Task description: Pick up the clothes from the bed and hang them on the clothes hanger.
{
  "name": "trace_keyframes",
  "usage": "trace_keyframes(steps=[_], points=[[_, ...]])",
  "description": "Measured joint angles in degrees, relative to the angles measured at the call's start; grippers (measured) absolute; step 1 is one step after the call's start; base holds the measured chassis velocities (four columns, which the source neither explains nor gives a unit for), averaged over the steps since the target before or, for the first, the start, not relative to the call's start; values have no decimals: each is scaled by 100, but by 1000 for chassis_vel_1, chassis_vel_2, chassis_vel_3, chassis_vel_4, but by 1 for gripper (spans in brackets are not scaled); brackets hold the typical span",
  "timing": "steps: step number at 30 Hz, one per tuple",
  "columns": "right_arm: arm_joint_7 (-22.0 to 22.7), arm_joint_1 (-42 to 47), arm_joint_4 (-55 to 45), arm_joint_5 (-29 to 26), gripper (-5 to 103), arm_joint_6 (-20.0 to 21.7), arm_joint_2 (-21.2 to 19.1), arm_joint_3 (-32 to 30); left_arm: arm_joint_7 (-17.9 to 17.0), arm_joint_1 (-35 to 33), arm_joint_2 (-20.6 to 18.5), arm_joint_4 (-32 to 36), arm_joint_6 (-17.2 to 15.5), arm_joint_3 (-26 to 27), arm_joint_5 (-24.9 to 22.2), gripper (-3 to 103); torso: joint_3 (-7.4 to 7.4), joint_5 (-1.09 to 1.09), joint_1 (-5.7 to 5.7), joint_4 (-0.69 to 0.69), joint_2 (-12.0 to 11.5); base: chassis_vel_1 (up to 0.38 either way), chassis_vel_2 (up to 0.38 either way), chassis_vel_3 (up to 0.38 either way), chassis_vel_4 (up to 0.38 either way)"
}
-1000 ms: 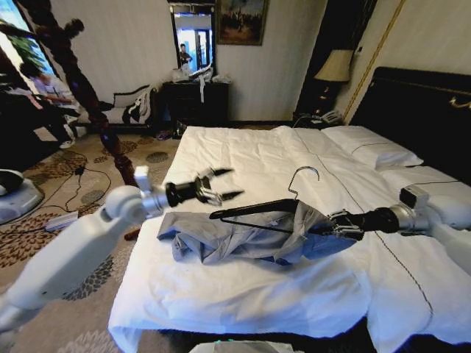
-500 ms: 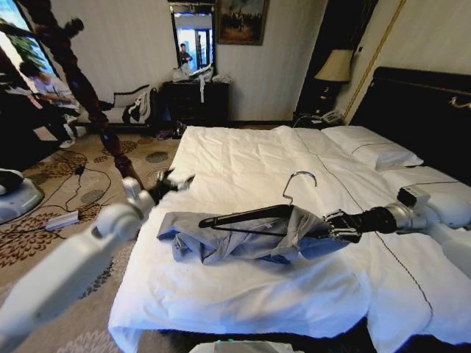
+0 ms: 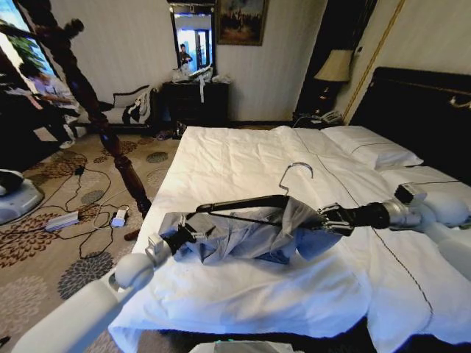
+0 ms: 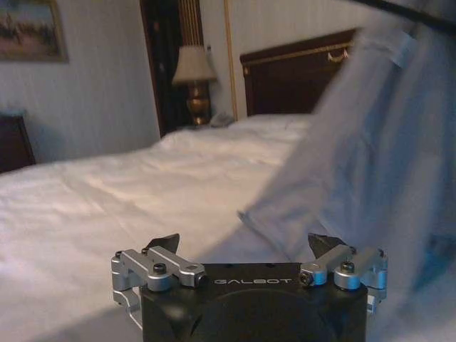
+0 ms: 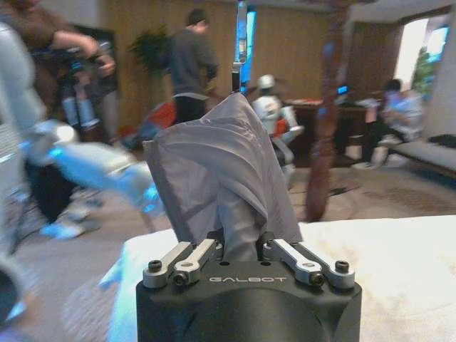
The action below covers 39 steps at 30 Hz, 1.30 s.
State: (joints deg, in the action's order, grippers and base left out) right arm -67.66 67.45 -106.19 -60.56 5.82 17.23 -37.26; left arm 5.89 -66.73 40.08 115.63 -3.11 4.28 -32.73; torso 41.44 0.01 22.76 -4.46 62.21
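Note:
The grey-blue clothes (image 3: 250, 239) lie crumpled on the bed (image 3: 243, 154), one end draped over a dark clothes hanger (image 3: 243, 203) with a silver hook (image 3: 294, 173). My right gripper (image 3: 327, 218) is shut on the fabric at the hanger's right end. In the right wrist view the cloth (image 5: 221, 164) bunches up from between the closed right gripper (image 5: 242, 246). My left gripper (image 3: 180, 237) is low at the garment's left end. The left wrist view shows the left gripper (image 4: 242, 246) open, with the fabric (image 4: 370, 142) hanging just beyond it and untouched.
A black headboard (image 3: 419, 110) and white pillows (image 3: 368, 147) are at the right. A dark wooden post (image 3: 96, 110) stands left of the bed, with cables and a power strip (image 3: 73, 213) on the patterned carpet. A lamp (image 3: 335, 66) stands in the far corner.
My left arm has dropped to the shirt's near-left end. The right gripper has shifted the hanger and shirt slightly left.

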Motion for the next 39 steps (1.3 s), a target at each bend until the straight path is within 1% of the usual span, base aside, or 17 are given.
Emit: trace_keyframes(steps=[2, 5, 8, 9, 11, 14, 15, 16, 19, 22, 26, 28, 30, 34, 36, 37, 39], points=[[252, 105, -132, -191, 17, -1, -11, 2, -112, -226, 102, 25, -5, -102, 52, 100, 0, 1, 0, 0, 0, 0, 0, 0, 0], [250, 121, -161, -206, 17, 5, -39, 6, -154, -350, 262, 1, 11, -156, 109, 100, 0, -1, 0, 1, 0, 0, 0, 0, 0], [176, 120, -163, -190, 17, 5, -81, 36, -192, -350, 662, -214, 81, -191, 118, 100, 0, -1, 0, 0, 1, 0, 0, 0, 0], [142, 107, -184, -181, 17, 2, -111, 58, -193, -198, 1022, -435, 152, -303, -29, 101, 1, -1, 1, 0, 0, 0, 0, 0, 0], [123, 105, -208, -181, 17, 2, -123, 58, -144, -124, 1124, -504, 230, -352, -139, 100, 1, -2, 1, 0, 1, 0, 0, 0, 0], [62, 132, -361, -180, 17, 2, -175, 29, 165, 239, 1362, -840, 446, -457, -845, 99, 0, -1, 0, -1, 1, 0, 0, 0, 0], [60, 143, -414, -182, 17, 2, -190, 5, 246, 369, 1412, -1004, 445, -472, -1032, 99, 0, -1, 0, -1, 1, 0, 0, 0, 0], [60, 143, -414, -182, 17, 2, -190, 5, 246, 369, 1412, -1004, 445, -472, -1032, 99, 0, -1, 0, -1, 1, 0, 0, 0, 0], [46, 163, -563, -182, 17, 2, -220, -58, 497, 720, 1608, -1521, 386, -488, -1339, 97, 1, -1, 1, 0, 1, 0, 0, 0, 0], [33, 205, -640, -195, 17, 2, -244, -98, 614, 854, 1687, -1662, 292, -497, -1525, 94, 1, -1, 1, 0, 0, 0, 0, 0, 0], [15, 257, -795, -232, 17, 9, -266, -158, 778, 1006, 1761, -1764, 85, -514, -1718, 75, 1, -1, 1, 0, 1, 0, 0, 0, 0], [15, 258, -817, -240, 17, 13, -267, -162, 807, 1026, 1761, -1772, 50, -519, -1744, 75, 1, -1, 1, 1, 1, 0, 0, 0, 0], [14, 261, -875, -256, 17, 20, -268, -169, 896, 1080, 1761, -1791, -50, -535, -1840, 65, 1, -1, 1, 1, 1, 0, 0, 0, 0], [13, 266, -948, -273, 17, 37, -276, -181, 1014, 1138, 1805, -1866, -120, -537, -1913, 59, 1, 0, 1, 0, 1, 0, 0, 0, 0], [12, 306, -1011, -297, 17, 51, -301, -220, 1111, 1182, 1900, -1979, -155, -528, -1929, 49, 1, -1, 1, 0, 1, 0, 0, 0, 0], [12, 306, -1011, -297, 17, 51, -301, -220, 1111, 1182, 1900, -1979, -155, -528, -1929, 49, 1, -1, 1, 0, 1, 0, 0, 0, 0], [13, 334, -1033, -308, 17, 54, -324, -242, 1152, 1200, 1962, -2027, -166, -526, -1929, 39, 1, -1, 1, 0, 1, 0, 0, 0, 0]])
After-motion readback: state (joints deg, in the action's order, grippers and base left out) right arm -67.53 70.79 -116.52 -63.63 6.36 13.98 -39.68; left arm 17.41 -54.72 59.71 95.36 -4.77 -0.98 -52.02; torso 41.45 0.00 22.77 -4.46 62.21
